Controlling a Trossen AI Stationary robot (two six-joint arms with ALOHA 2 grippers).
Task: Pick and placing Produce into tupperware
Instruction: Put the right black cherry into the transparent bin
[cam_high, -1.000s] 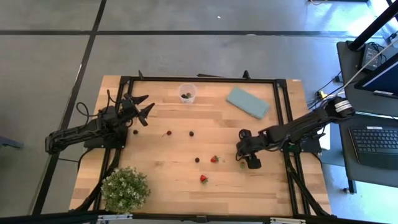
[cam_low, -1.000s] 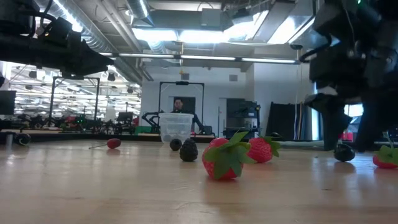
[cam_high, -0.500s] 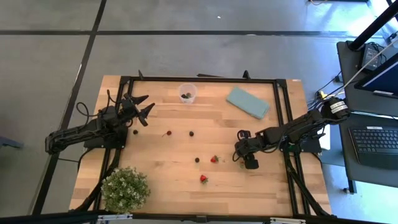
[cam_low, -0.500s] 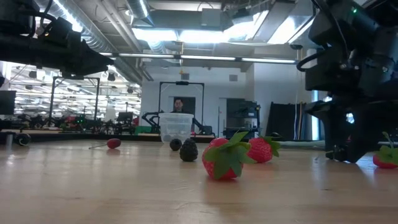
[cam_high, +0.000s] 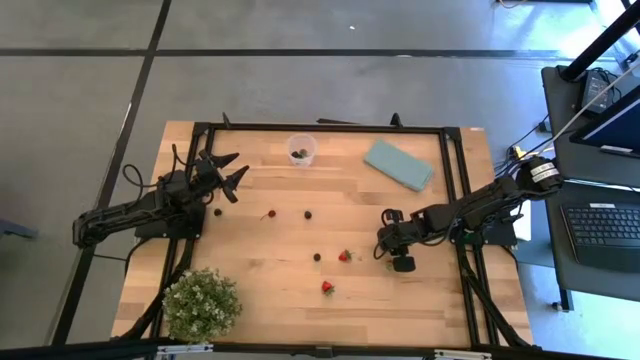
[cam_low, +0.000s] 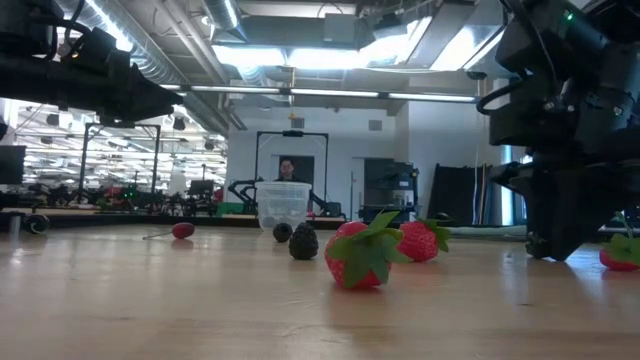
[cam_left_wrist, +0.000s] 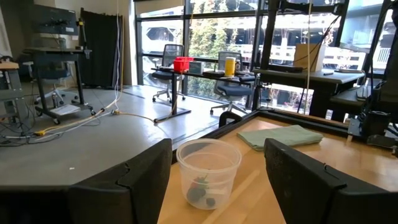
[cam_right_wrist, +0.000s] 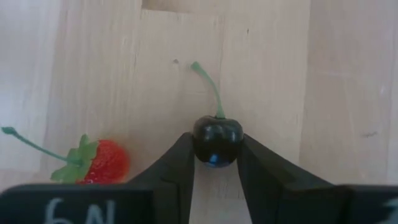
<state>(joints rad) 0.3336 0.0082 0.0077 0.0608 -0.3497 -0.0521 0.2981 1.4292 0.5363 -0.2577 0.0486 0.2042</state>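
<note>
My right gripper (cam_high: 396, 258) is down at the tabletop on the right side, shut on a dark cherry (cam_right_wrist: 216, 140) with a green stem (cam_right_wrist: 209, 86). A strawberry (cam_right_wrist: 101, 162) lies beside it. My left gripper (cam_high: 228, 176) hovers open and empty at the far left, pointing at the clear cup (cam_high: 302, 150), which holds a few pieces (cam_left_wrist: 202, 190). Loose berries lie on the wood: strawberries (cam_high: 345, 256) (cam_high: 327, 288) and dark pieces (cam_high: 308, 213) (cam_high: 318, 257). In the low view my right gripper (cam_low: 552, 240) stands at the right. My right gripper pinches the dark cherry's round body (cam_right_wrist: 200, 144) between its two fingers (cam_right_wrist: 177, 168), one on each side. The fingers come from above, pointing down at the table. The stem sticks out beyond the fingertips. The cherry sits at table level; whether it is lifted I cannot tell.
A flat teal piece (cam_high: 398, 164) lies at the far right of the table. A leafy potted plant (cam_high: 202, 303) stands at the near left corner. A red piece (cam_high: 268, 214) and a dark one (cam_high: 218, 212) lie near my left arm. A black frame (cam_high: 330, 127) rims the table.
My right gripper has come down to the tabletop around the dark cherry, and has shut on it. The other berries and the cup have stayed in place.
</note>
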